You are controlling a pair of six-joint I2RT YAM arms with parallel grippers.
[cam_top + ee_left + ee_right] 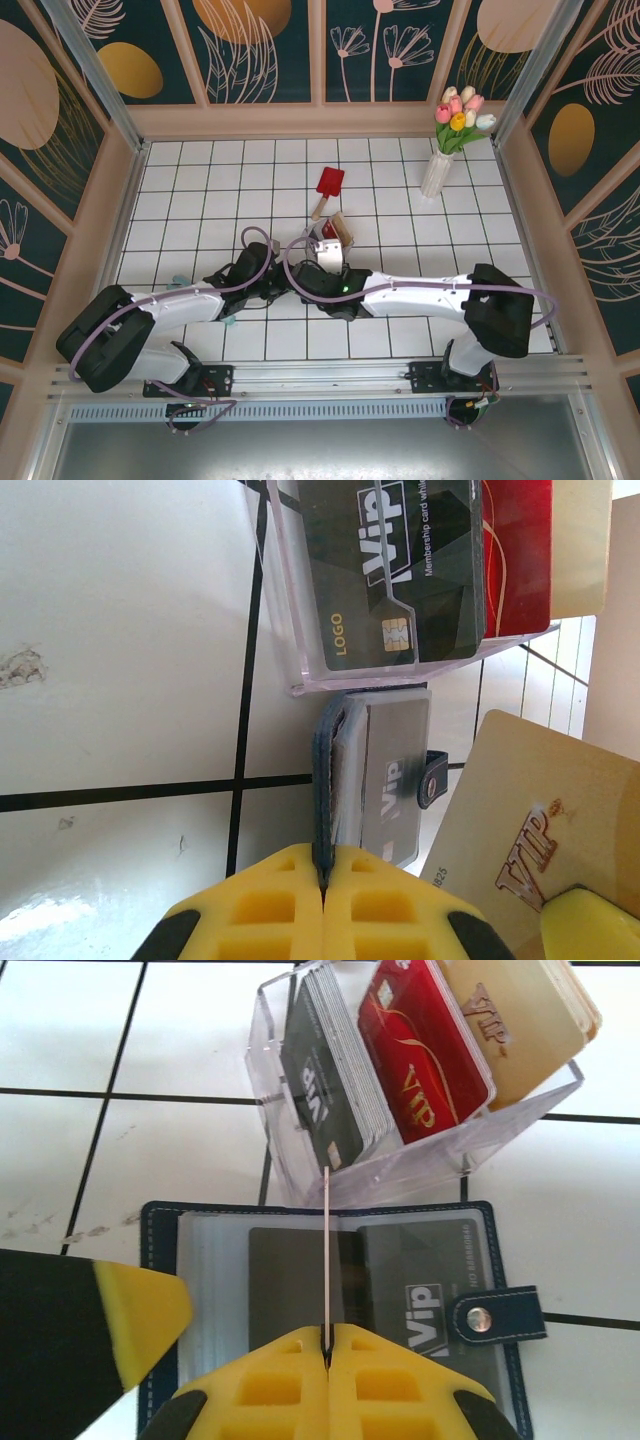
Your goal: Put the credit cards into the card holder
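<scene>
- Left gripper [322,885]: jaws clenched on the navy cover edge of the card holder [400,1260]. The holder lies open on the desk [60,1140], just in front of the clear card box [275,1090].
- Right gripper [327,1352]: jaws grasping a gold VIP card [530,820], held on edge.
- The card stands over the holder's centre fold, its edge running along the spine. The grey sleeves lie to either side, so it probably needs tilting toward one pocket.
</scene>
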